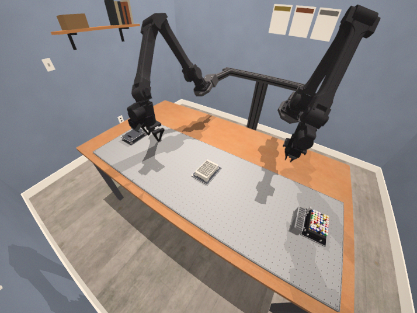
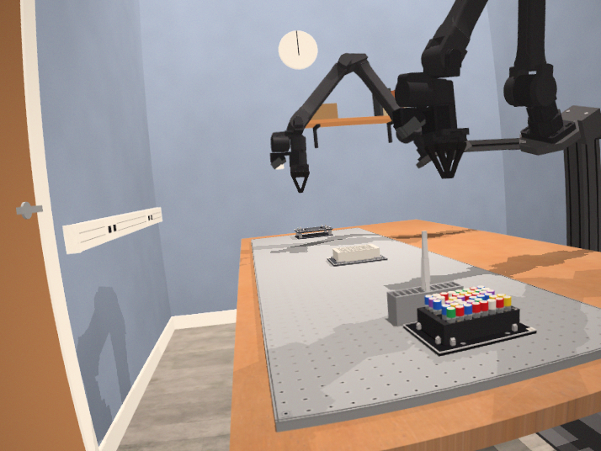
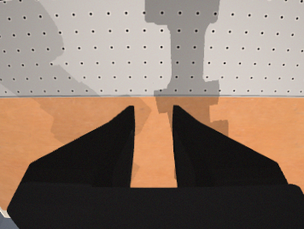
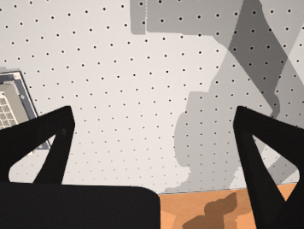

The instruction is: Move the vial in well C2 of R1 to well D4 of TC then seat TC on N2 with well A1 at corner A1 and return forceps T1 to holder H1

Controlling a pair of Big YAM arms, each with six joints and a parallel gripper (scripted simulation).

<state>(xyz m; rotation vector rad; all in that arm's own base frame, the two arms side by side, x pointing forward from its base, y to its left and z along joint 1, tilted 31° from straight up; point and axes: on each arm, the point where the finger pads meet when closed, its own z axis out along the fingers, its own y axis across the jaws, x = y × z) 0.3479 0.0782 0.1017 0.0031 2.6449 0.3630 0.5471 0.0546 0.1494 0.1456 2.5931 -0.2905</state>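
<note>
The right claw point(image 1: 153, 136) point(image 2: 300, 191) point(image 4: 154, 114), upper left from above, gapes wide and empty; the left claw point(image 1: 290, 159) point(image 2: 447, 177) point(image 3: 153, 114), right of centre, is partly open, empty. The tray point(image 1: 207, 169) point(image 2: 356, 252) point(image 4: 8, 108) sits mid-frame, its load unclear. Tweezers point(image 2: 425, 262) stand lower right; carrying seems pending: check loading, then align and grip squarely.

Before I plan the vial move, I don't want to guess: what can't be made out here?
- Well names on rack R1 and carrier TC: too small, top and exterior.
- T1's tips: hidden inside H1, exterior.
- N2's A1 mark: too small, top; right gripper covers one end.
- TC's far side: cut off by left edge, right wrist.
</note>
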